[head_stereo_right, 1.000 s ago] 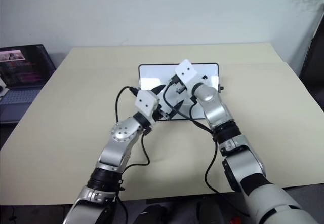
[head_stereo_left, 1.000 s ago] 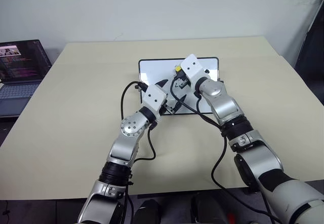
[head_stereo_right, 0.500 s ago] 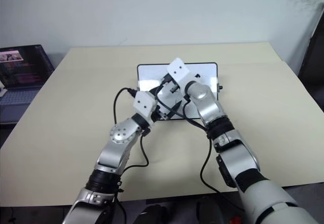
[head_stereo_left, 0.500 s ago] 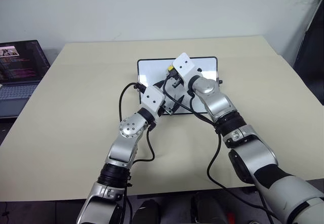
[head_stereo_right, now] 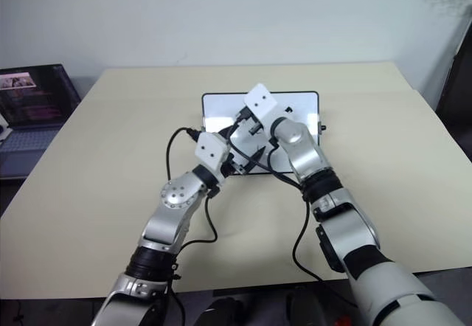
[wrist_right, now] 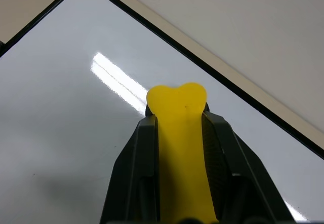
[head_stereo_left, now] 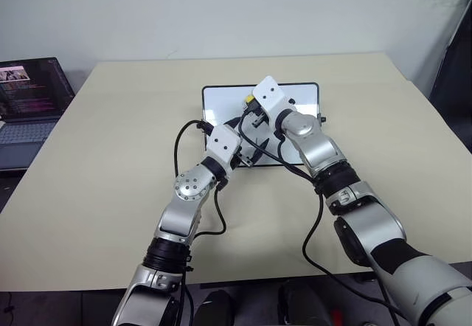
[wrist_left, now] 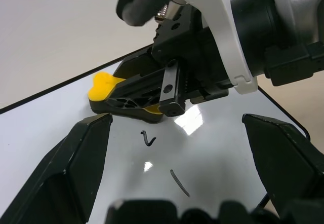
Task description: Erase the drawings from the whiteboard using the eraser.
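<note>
The whiteboard (head_stereo_left: 221, 103) lies flat on the table's far middle. My right gripper (wrist_right: 178, 117) is shut on the yellow eraser (wrist_right: 179, 133) and holds it low over the board's left part, the eraser (head_stereo_left: 249, 99) pointing left. In the left wrist view the eraser (wrist_left: 104, 84) sits just beyond two thin black drawings, a small hook (wrist_left: 148, 139) and a short stroke (wrist_left: 178, 182). I cannot tell whether the eraser touches the board. At the board's near edge my left gripper (wrist_left: 174, 127) stands open with nothing between its fingers, facing those marks.
An open laptop (head_stereo_left: 29, 97) stands off the table's left side. The beige table (head_stereo_left: 110, 156) spreads wide around the board. A dark object (head_stereo_left: 453, 68) stands beyond the table's right edge. Black cables loop from the right wrist over the board's near edge.
My right gripper carried the eraser a little to the left across the board, then held still over the last half second. The left arm has not moved.
</note>
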{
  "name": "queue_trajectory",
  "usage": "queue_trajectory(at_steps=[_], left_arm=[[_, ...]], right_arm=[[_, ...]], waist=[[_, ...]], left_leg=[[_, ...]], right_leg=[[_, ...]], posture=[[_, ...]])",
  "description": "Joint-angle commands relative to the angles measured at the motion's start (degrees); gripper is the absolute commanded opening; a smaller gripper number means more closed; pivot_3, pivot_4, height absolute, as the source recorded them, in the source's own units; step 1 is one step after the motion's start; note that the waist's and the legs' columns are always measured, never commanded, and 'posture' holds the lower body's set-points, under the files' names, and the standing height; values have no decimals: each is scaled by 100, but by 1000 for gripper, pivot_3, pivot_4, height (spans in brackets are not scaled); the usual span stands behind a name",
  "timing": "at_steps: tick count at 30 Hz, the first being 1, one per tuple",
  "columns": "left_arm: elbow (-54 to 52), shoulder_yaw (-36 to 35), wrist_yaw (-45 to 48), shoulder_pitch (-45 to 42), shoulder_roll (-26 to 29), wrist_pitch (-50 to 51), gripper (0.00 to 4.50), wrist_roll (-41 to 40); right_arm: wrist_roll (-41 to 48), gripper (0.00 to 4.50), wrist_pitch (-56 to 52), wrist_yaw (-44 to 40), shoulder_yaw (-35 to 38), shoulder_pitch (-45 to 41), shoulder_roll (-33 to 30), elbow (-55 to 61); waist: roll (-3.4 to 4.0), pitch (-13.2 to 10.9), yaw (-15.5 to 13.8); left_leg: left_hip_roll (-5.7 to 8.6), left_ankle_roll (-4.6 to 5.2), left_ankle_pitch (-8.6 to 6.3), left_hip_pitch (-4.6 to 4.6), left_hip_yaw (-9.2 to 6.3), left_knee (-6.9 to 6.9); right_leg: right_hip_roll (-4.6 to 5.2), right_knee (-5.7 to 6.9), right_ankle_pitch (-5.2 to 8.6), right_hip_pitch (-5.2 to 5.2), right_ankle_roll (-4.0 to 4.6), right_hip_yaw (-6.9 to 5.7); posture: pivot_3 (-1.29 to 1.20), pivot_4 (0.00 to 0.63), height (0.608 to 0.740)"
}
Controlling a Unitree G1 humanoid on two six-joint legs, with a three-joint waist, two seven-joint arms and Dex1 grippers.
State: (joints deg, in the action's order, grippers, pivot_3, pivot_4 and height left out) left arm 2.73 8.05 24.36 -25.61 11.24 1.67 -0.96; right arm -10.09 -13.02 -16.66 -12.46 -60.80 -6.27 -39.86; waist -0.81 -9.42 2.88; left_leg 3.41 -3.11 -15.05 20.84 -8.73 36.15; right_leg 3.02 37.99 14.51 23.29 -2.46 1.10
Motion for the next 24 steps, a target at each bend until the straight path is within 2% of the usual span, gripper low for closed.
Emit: queue_trajectory(at_steps=[1, 13, 24], left_arm=[[-28, -26, -14, -166, -23, -143, 4500, -3], [125, 11, 10, -250, -85, -258, 4500, -15], [113, -5, 9, -239, -94, -267, 4500, -8]], right_arm=[[-105, 857, -183, -26, 53, 155, -244, 198], [-126, 857, -492, -105, 70, 499, -657, 673], [-45, 857, -549, -107, 74, 510, -547, 839]], waist=[[0, 0, -24], [-1, 1, -124], [-2, 1, -121]], left_leg=[[0, 0, 0, 0, 0, 0], [3, -1, 1, 2, -5, 2], [3, -1, 1, 2, -5, 2]], right_leg=[[0, -1, 0, 0, 0, -1], [2, -2, 0, -3, 0, -6], [2, -2, 0, -4, 0, -7]], posture=[[0, 150, 740], [0, 150, 740], [0, 150, 740]])
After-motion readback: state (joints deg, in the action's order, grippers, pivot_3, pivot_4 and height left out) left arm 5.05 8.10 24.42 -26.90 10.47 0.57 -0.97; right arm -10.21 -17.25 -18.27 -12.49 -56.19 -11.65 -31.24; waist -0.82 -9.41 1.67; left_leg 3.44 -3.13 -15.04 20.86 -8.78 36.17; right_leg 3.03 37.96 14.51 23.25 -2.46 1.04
